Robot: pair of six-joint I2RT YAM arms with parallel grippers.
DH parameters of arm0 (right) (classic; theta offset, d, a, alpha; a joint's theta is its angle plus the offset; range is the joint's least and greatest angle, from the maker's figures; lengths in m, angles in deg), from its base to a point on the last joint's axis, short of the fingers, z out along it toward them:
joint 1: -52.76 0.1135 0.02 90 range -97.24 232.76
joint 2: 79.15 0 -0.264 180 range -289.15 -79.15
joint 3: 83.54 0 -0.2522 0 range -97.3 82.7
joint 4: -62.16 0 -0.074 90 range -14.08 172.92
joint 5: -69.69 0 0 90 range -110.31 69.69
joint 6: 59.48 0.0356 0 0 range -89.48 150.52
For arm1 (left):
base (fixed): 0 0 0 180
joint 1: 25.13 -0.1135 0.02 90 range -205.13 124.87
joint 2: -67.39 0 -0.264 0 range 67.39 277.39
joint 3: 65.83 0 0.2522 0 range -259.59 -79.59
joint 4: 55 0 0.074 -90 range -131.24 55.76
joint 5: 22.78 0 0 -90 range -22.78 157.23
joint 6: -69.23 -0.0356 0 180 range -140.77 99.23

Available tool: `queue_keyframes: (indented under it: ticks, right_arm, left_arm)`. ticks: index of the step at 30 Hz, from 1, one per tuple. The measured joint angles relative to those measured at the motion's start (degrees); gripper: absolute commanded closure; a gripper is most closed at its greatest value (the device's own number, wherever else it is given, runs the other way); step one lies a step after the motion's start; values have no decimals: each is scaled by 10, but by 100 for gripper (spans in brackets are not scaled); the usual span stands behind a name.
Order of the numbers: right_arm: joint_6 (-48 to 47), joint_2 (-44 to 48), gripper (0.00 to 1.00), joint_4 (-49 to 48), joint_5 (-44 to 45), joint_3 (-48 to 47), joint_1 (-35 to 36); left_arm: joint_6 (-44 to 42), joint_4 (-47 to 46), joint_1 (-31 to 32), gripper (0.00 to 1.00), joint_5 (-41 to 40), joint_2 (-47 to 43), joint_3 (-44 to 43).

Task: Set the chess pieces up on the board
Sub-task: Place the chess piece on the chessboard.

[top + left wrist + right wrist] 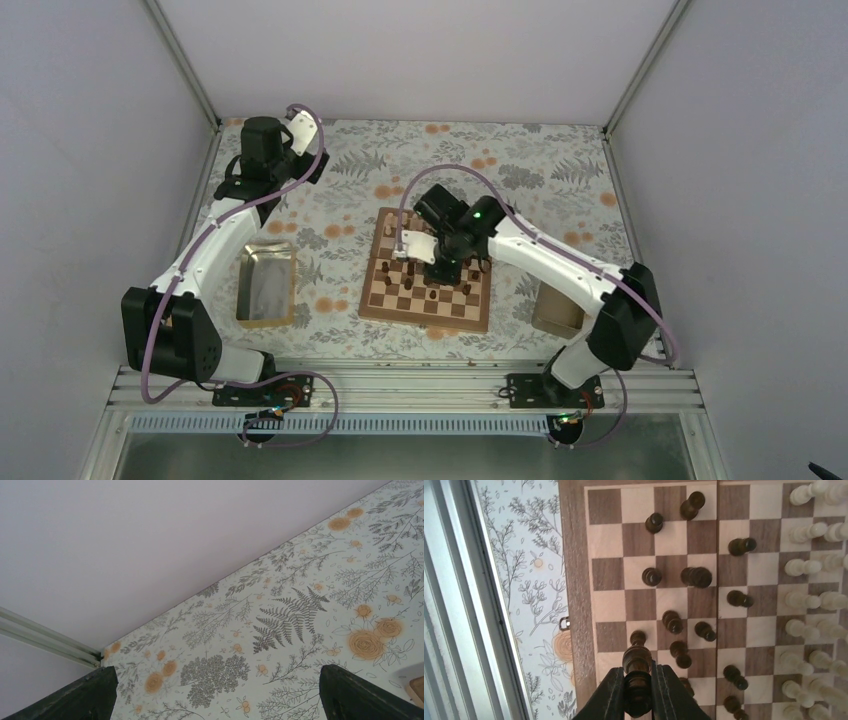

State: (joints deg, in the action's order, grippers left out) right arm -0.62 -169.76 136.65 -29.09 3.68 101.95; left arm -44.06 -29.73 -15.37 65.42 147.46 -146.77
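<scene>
My right gripper (638, 680) is shut on a dark brown chess piece (637, 660), which sticks out past the fingertips above the board. Several dark chess pieces (696, 576) stand scattered on the left half in the right wrist view. Pale chess pieces (804, 567) line two columns at the right edge. In the top view the right gripper (440, 268) hangs over the middle of the board (420, 322). My left gripper (215, 680) is open and empty above the flowered cloth near the far left corner.
A metal tray (266, 285) lies left of the board, and another container (556, 310) sits at its right by the right arm. A small metal clasp (564, 624) sticks out of the board's border. The aluminium rail (454, 605) runs along the table's near edge.
</scene>
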Motion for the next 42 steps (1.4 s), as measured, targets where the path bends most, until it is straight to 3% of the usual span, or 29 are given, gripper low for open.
queue_keyframes:
  ticks: [10,27,42]
  right_arm:
    - [-4,44,96,-31,-25,94,3]
    - [-18,-3,96,-101,-19,116,51]
    - [-22,-22,96,-120,-5,101,51]
  left_arm:
    - [2,-3,0,0,0,0,0]
    - [2,-12,0,0,-6,0,0]
    - [2,-17,0,0,-10,0,0]
